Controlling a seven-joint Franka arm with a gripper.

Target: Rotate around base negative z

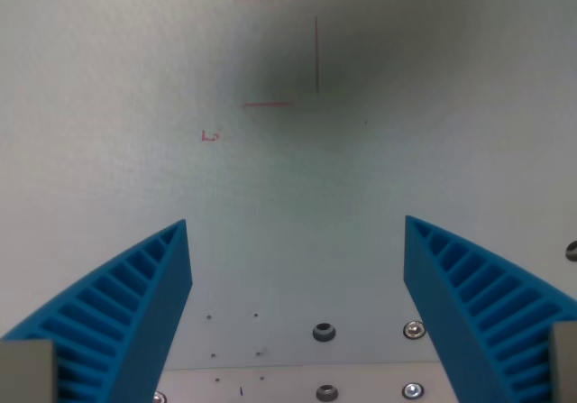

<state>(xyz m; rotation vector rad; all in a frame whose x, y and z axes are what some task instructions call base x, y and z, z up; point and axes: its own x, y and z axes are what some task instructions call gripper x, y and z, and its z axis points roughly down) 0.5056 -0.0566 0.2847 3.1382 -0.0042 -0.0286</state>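
Above the pale table (108,105) with red marks (270,51), the jaws stand wide apart, holding nothing.

The claw (296,227) hangs over the bench (108,105), one finger (135,304) at the wrist view's lower left and the other at its lower right, a wide gap between them; in that gap, near the bottom edge, lie screws (324,333) set in the bench. Beyond the fingertips, toward the top, sit three drawn lines (315,53); a small mark (210,136) lies below and left of them.
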